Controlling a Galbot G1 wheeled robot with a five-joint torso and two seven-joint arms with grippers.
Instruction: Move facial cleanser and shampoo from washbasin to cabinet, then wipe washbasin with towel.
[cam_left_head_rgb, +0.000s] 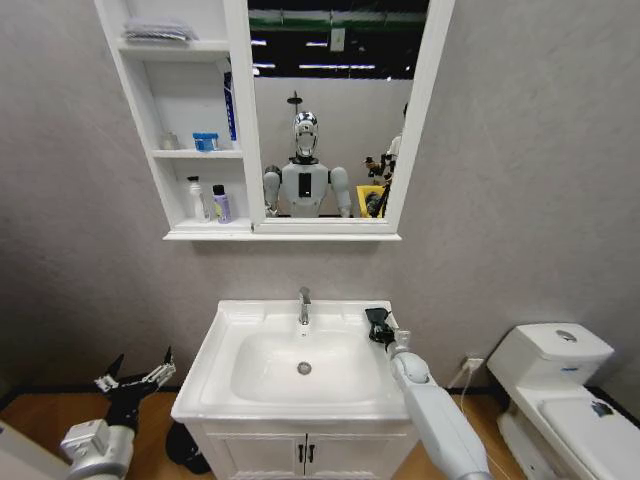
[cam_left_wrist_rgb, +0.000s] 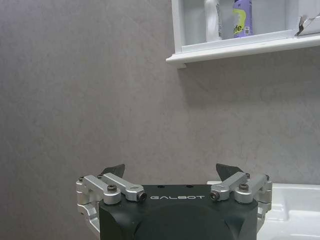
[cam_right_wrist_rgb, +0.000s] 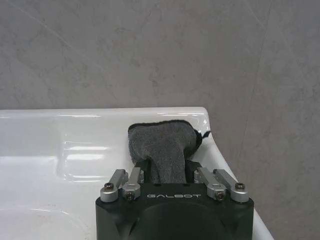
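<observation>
The white washbasin (cam_left_head_rgb: 215, 350) sits centre, and the dark grey towel (cam_left_head_rgb: 377, 317) lies bunched on its back right corner. My right gripper (cam_left_head_rgb: 379, 327) is opening around the towel (cam_right_wrist_rgb: 162, 140), which rises between the fingers of the right gripper (cam_right_wrist_rgb: 165, 167). A white bottle (cam_left_head_rgb: 197, 200) and a purple bottle (cam_left_head_rgb: 220, 204) stand on the lowest shelf of the cabinet (cam_left_head_rgb: 140, 110); which is the facial cleanser and which the shampoo I cannot tell. My left gripper (cam_left_head_rgb: 135, 373) hangs open and holding nothing, left of the basin and below its rim; in its own view the left gripper (cam_left_wrist_rgb: 172, 169) faces the wall under the cabinet (cam_left_wrist_rgb: 225, 50).
A chrome faucet (cam_left_head_rgb: 304, 305) stands at the basin's back centre. A white toilet (cam_left_head_rgb: 560, 390) is at the right. The two-door vanity (cam_left_head_rgb: 300, 455) is under the basin. A blue tub (cam_left_head_rgb: 205, 141) is on the middle shelf and folded cloth (cam_left_head_rgb: 158, 30) on the top one.
</observation>
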